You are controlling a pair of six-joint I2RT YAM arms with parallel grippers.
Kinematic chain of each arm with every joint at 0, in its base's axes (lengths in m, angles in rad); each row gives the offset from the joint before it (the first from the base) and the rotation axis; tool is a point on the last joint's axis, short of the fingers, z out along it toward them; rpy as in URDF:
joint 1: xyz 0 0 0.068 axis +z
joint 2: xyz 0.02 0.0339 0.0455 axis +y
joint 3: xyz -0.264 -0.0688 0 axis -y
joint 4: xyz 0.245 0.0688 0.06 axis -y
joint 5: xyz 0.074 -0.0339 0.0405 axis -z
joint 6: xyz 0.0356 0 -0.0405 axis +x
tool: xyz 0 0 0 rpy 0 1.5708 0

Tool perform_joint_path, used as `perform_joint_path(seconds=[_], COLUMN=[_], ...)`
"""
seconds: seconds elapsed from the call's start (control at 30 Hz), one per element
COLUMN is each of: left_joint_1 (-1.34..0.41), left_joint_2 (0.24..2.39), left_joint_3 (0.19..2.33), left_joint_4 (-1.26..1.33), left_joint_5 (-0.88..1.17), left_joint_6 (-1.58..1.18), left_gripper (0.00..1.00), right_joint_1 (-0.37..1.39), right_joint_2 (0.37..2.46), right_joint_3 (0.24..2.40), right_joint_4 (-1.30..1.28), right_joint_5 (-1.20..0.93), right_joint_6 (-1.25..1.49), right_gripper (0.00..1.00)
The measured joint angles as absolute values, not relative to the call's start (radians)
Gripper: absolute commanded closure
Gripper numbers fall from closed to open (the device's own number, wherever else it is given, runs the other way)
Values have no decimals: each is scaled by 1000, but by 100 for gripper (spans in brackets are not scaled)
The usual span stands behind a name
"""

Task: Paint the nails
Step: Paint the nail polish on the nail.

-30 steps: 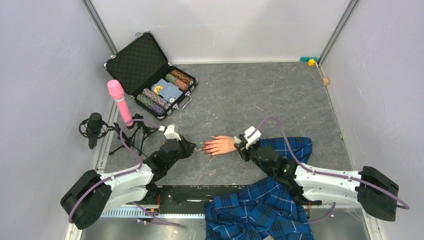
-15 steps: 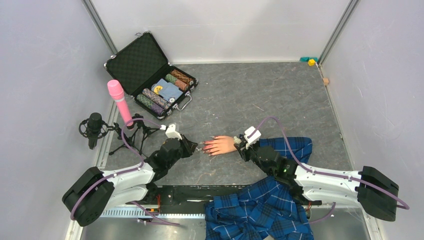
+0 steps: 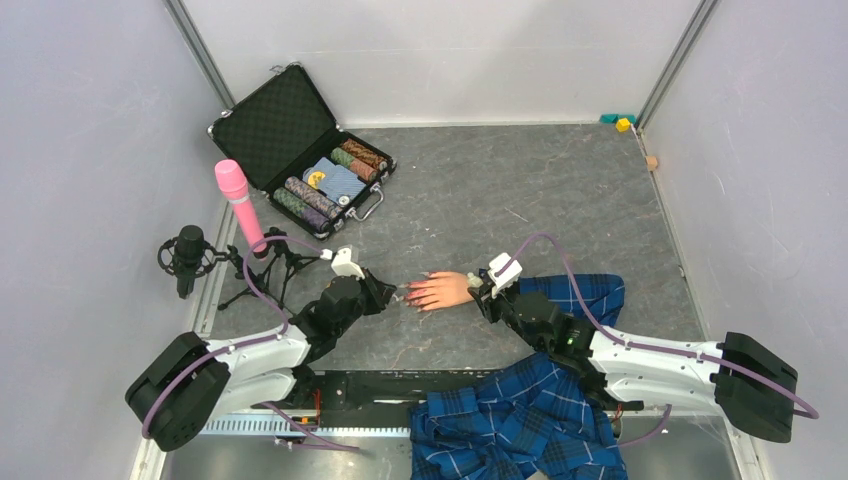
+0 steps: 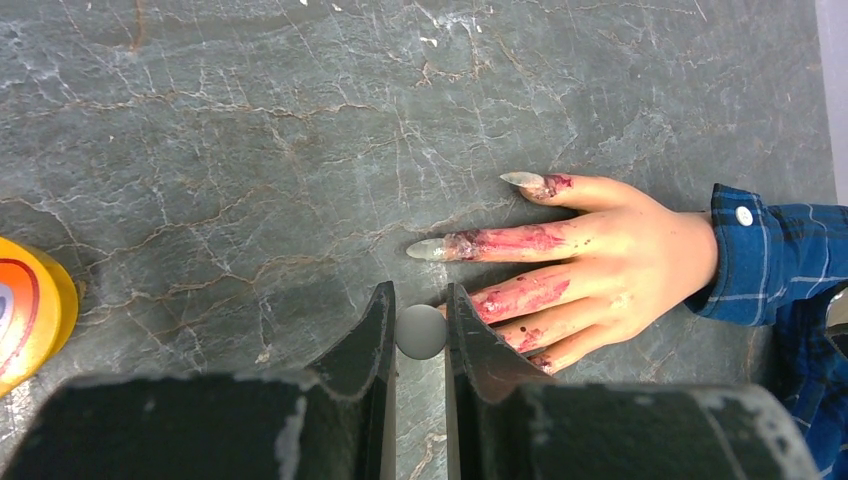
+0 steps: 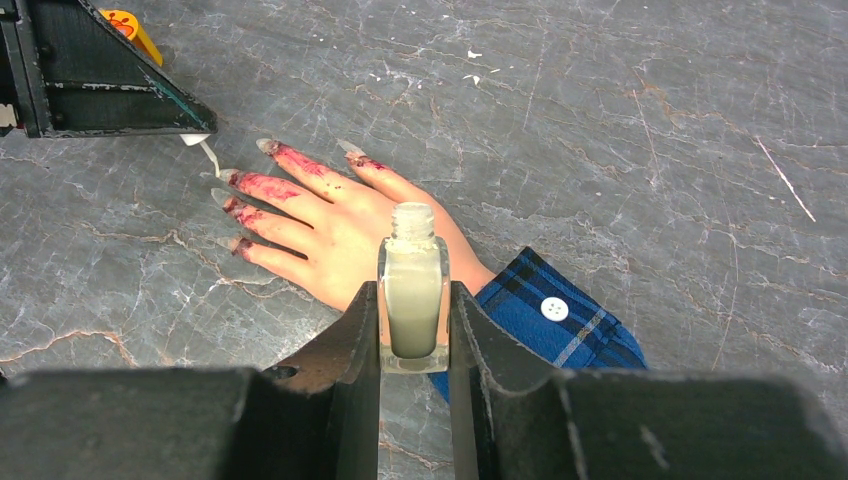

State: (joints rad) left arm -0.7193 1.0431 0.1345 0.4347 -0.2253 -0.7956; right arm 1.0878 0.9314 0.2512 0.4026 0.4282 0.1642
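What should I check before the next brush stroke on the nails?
1. Left tool shut on the brush cap: ok.
2. Right tool shut on the open bottle: ok.
3. Brush tip touching a nail: cannot tell; it is close beside one.
4. Mannequin hand lying flat on the table: ok.
5. Polish only on nails: ok, the red smears along the mannequin fingers are fake blood.

Table [image 4: 200, 120]: grey, marbled, brown and white veining.
Mannequin hand [image 4: 640, 260]: flesh tone, fingers smeared red.
Nails [image 4: 430, 249]: pale grey, red at the bases.
Sleeve [image 4: 770, 260]: blue plaid; button [image 5: 554, 309] white.
Bottle [image 5: 412, 300]: clear, pale greenish-white contents.
Brush cap [image 4: 420, 332]: light grey.
Microphone [image 3: 238, 205]: pink.
Case [image 3: 275, 125]: black.
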Motion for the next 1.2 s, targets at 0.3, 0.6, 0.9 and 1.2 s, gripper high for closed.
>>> perform_joint_path(seconds=[0.3,0.6,0.9,1.2], left_joint_1=[-719,-719,-719,-719], left_joint_2=[1063,1065,1080,1087], left_joint_3=[135,135,135,135], left_joint_4=[457,467,486,498], left_joint_5=[-215,-206,-199,-197], left_joint_6=[-796,-796,-796,-796], left_gripper=[98,98,98,98], right_joint_1=[1088,1088,1088,1088], right_joint_2=[931,931,931,931], right_joint_3=[251,251,251,251], right_joint_4=[403,403,403,403], right_joint_5=[428,428,428,428], right_joint_6=[164,164,165,165], right_gripper=[100,100,100,100])
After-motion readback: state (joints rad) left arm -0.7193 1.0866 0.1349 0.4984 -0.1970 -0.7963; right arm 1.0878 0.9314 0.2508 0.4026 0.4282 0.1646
